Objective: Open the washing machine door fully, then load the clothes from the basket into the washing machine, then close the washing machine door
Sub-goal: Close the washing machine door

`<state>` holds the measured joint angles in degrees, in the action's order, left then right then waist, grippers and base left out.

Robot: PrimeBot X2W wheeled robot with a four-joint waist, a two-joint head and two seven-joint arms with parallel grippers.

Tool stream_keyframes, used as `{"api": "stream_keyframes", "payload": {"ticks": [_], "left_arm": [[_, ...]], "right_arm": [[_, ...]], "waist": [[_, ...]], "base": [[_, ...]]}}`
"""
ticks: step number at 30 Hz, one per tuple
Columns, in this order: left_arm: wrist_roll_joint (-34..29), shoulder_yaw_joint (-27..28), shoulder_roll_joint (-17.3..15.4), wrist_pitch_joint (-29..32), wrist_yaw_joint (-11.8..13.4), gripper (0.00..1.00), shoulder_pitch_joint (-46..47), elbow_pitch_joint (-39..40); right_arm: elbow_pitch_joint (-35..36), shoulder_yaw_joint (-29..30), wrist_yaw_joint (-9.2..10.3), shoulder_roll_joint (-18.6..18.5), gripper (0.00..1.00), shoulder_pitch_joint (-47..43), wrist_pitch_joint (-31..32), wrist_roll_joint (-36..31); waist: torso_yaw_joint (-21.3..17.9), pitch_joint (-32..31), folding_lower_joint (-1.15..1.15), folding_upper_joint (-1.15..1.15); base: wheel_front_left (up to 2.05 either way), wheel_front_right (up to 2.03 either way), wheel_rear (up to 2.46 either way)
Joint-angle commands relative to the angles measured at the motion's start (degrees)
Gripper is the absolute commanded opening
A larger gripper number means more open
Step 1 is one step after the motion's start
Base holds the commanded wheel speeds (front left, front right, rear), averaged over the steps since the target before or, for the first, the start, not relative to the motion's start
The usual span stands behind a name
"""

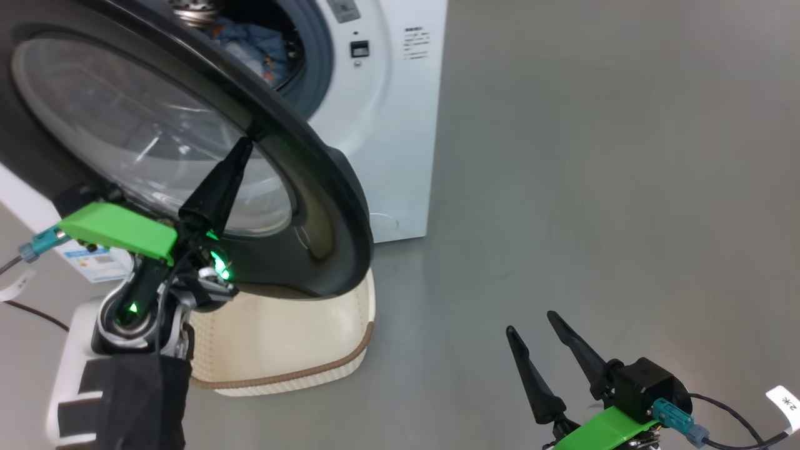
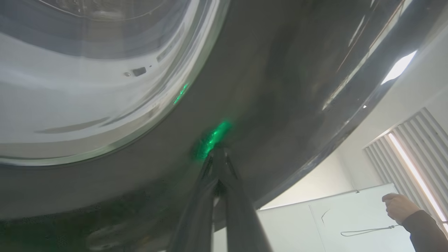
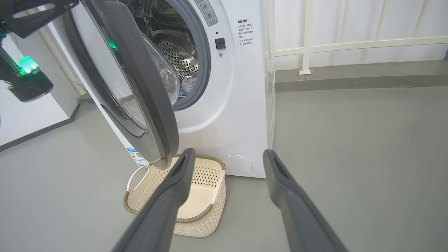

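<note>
Closed left gripper seemingly touches the half-open washing machine door at its rim; right gripper, fingers spread, hangs over open floor.

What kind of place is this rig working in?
Probably a lab or test space set up as a laundry corner, not a home: a front-loading washing machine and basket on bare grey floor, with what looks like a whiteboard.

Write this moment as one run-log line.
washing machine door: partly open | left gripper: shut, tips against its rim | right gripper: open, empty | clothes: inside washing machine | basket: looks empty
</note>
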<state>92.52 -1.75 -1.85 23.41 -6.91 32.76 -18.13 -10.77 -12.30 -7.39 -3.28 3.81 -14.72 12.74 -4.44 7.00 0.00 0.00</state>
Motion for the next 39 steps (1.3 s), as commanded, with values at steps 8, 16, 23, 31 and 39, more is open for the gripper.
{"api": "stream_keyframes", "payload": {"ticks": [8,16,23,31,39], "left_arm": [[-3.69,1.43,-1.1,-4.57,-0.58,0.0,5.27,-5.35],[-16.24,-6.68,-5.74,-12.99,-0.58,0.07,-0.87,-0.95],[-34.51,-17.5,-12.7,-31.64,-0.58,1.0,-9.65,1.3],[-50.08,-15.69,-13.32,-38.33,3.5,1.0,-17.06,-0.74],[-64.9,-4.59,-7.67,-38.39,6.18,1.0,-26.58,6.64]], "right_arm": [[0.93,-1.91,-0.1,0.4,1.0,0.88,-0.28,0.81],[1.19,-0.61,-0.1,0.4,1.0,-0.45,-0.28,0.78],[1.53,1.74,-0.1,0.4,1.0,-1.83,-0.28,0.1],[2.48,3.4,-0.1,0.37,1.0,-2.85,-0.28,-0.88],[3.47,5.17,-0.1,0.14,1.0,-3.02,-0.28,-1.63]], "waist": [[-2.2,-1.04,0.0,0.0],[-1.03,-2.62,0.0,0.0],[1.1,-4.24,0.0,0.0],[3.42,-5.32,0.0,0.0],[5.73,-5.49,0.0,0.0]], "base": [[0.0,0.0,0.0],[0.0,0.0,0.0],[0.0,0.0,0.0],[0.0,0.0,0.0],[0.0,0.0,0.0]]}}
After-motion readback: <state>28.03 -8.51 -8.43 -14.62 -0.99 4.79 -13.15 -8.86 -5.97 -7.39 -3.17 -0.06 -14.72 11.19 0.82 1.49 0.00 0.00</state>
